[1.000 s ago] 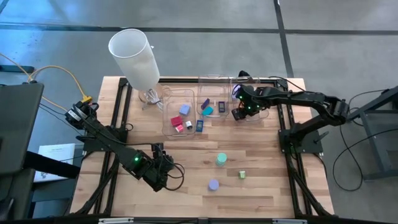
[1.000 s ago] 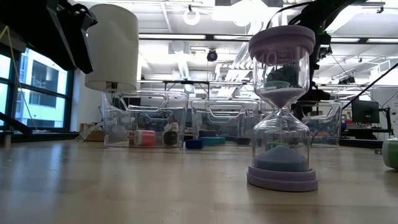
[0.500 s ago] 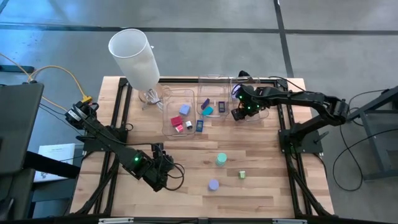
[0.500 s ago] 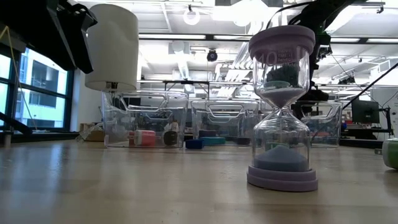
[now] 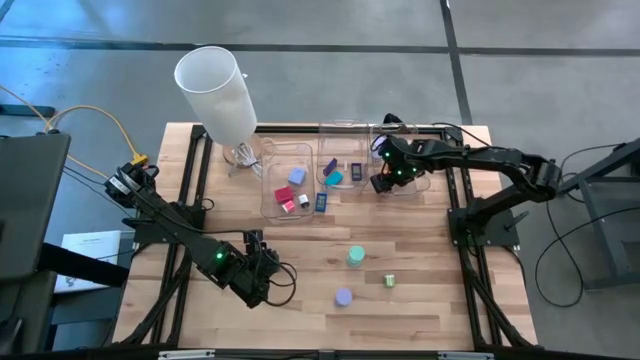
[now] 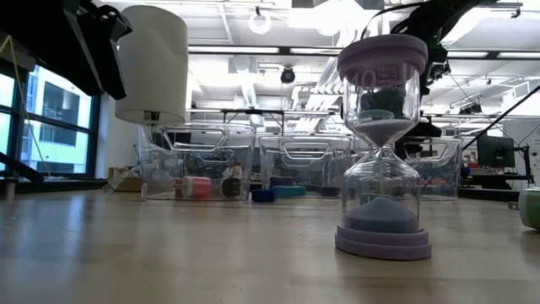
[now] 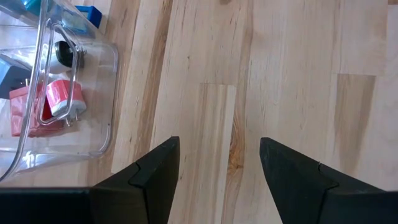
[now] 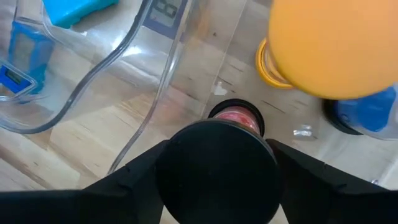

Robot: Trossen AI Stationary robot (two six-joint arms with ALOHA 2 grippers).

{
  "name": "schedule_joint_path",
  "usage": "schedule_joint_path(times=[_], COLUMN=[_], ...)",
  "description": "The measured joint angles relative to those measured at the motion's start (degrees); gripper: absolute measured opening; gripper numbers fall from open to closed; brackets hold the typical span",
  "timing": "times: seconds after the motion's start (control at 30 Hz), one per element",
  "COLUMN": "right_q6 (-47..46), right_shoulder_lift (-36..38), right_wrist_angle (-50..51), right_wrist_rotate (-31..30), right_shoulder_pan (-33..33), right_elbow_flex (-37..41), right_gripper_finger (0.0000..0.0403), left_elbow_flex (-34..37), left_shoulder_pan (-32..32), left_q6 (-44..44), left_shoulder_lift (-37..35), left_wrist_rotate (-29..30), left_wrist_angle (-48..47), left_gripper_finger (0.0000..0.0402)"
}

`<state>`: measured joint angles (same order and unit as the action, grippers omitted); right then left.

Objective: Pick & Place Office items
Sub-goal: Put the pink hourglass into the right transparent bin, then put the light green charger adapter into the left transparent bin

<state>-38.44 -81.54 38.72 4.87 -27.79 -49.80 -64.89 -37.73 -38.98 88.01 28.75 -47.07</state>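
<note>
From above, the right tool (image 5: 383, 180) hangs over the right-hand clear bin (image 5: 400, 190) at the far side of the counter (image 5: 300, 240). Its own wrist camera shows more: a black round piece (image 8: 214, 177) sits right in the tool, above the bin's floor, with something pink-red (image 8: 237, 117) peeping out beyond it. Dark lies against dark there, so whether the tool pinches the piece or stands just clear of it I cannot tell. That view also shows an orange round thing (image 8: 329, 43) very close and blurred, a teal flat rectangle (image 8: 74, 12) and a dark blue rectangle (image 8: 15, 74) in the neighbouring bin.

The left tool (image 5: 262, 275) waits low over the near left part of the counter. The left wrist view shows it spread, with bare wood between. Beyond it is the left bin (image 7: 109, 124), with red pieces (image 7: 62, 96) inside.

A lavender disc (image 5: 343, 296) lies loose on the near counter (the level camera shows it as a sand timer standing upright). A teal round piece (image 5: 356, 256) and a small green piece (image 5: 389, 281) stand near it. The tall white cylinder (image 5: 215, 90) stands at the far left corner.
</note>
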Motion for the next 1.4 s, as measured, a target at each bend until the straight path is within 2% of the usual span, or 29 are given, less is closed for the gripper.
schedule_joint_path(times=[0.5,1.23,1.4], right_q6=[-2.1,-1.3,1.3], right_shoulder_lift=[1.1,18.2,25.6], right_wrist_angle=[0.0,1.0,0.8], right_wrist_rotate=[-0.1,-2.1,-10.1], right_shoulder_pan=[0.0,0.4,6.2], right_elbow_flex=[0.0,0.0,0.0], right_gripper_finger=[0.0245,0.0245,0.0245], left_elbow_flex=[0.0,0.0,0.0], left_shoulder_pan=[0.0,0.0,0.0], left_q6=[0.0,0.0,0.0], left_shoulder_lift=[0.0,0.0,0.0], left_wrist_rotate=[0.0,0.0,0.0], left_wrist_angle=[0.0,0.0,0.0], left_gripper_finger=[0.0214,0.0214,0.0214])
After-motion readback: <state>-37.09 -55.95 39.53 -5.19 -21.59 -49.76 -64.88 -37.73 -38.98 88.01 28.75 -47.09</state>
